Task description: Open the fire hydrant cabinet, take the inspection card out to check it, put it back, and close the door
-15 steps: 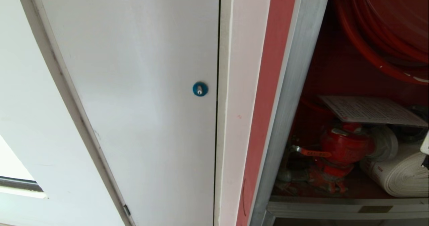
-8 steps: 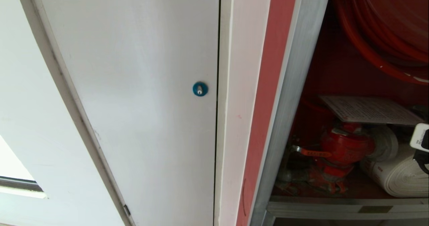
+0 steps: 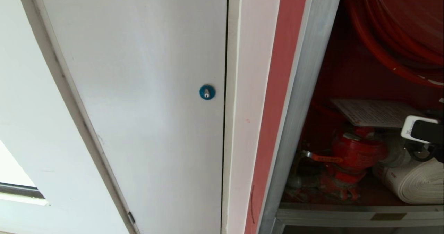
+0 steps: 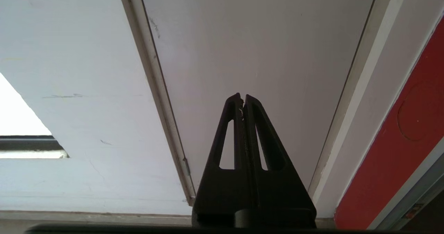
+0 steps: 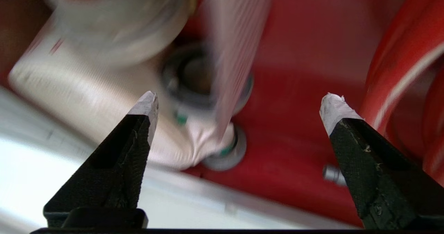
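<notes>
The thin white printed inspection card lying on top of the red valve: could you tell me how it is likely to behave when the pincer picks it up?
The thin white printed inspection card looks like a light single sheet, so it will probably sag or flex when pinched at one edge. It lies loosely over the red valve, overhanging it, so a push would likely slide it off.

The fire hydrant cabinet [image 3: 301, 98] is showing a brushed, dull-silver metal frame; the inspection card [image 3: 371, 112] is looking like thin matt paper; the rolled hose [image 3: 412, 185] is appearing as woven white cloth.
</notes>
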You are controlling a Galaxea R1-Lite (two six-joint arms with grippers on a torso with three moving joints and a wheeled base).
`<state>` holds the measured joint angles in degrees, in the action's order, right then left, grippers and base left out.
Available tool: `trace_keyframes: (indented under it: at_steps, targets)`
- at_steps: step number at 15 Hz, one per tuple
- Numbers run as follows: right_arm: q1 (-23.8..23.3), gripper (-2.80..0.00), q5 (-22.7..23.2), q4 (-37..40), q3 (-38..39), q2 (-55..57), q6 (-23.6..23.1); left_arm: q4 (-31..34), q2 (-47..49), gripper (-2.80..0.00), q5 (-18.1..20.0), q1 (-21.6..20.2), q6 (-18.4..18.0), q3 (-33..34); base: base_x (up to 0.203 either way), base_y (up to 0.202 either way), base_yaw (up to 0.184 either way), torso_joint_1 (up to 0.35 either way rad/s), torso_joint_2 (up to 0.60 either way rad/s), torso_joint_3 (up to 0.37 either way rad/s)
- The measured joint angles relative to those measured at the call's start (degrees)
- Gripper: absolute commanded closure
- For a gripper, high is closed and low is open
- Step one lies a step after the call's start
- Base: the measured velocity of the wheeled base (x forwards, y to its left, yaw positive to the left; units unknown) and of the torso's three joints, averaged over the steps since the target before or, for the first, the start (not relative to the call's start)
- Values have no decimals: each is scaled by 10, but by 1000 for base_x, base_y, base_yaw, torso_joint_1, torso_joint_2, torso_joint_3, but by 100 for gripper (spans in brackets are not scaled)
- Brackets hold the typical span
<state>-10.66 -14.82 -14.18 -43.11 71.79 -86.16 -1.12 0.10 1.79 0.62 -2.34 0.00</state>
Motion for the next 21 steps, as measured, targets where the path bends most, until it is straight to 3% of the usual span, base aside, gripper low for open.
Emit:
trace_keyframes:
  at_steps: [2, 6, 7, 16, 21]
  targets:
    - [-3, -280, 40, -20, -3, 23, 1, 0, 0, 0, 0, 0, 0, 0, 0, 0, 0, 0, 0, 0]
    - [-8, -280, 72, -61, -4, 56, 2, 0, 0, 0, 0, 0, 0, 0, 0, 0, 0, 0, 0, 0]
    - [-9, 0, 85, -74, -4, 63, 2, 0, 0, 0, 0, 0, 0, 0, 0, 0, 0, 0, 0, 0]
    - [-14, 0, 87, -86, -2, 78, 0, 0, 0, 0, 0, 0, 0, 0, 0, 0, 0, 0, 0, 0]
    - [-30, 0, 87, -80, 9, 57, -30, 0, 0, 0, 0, 0, 0, 0, 0, 0, 0, 0, 0, 0]
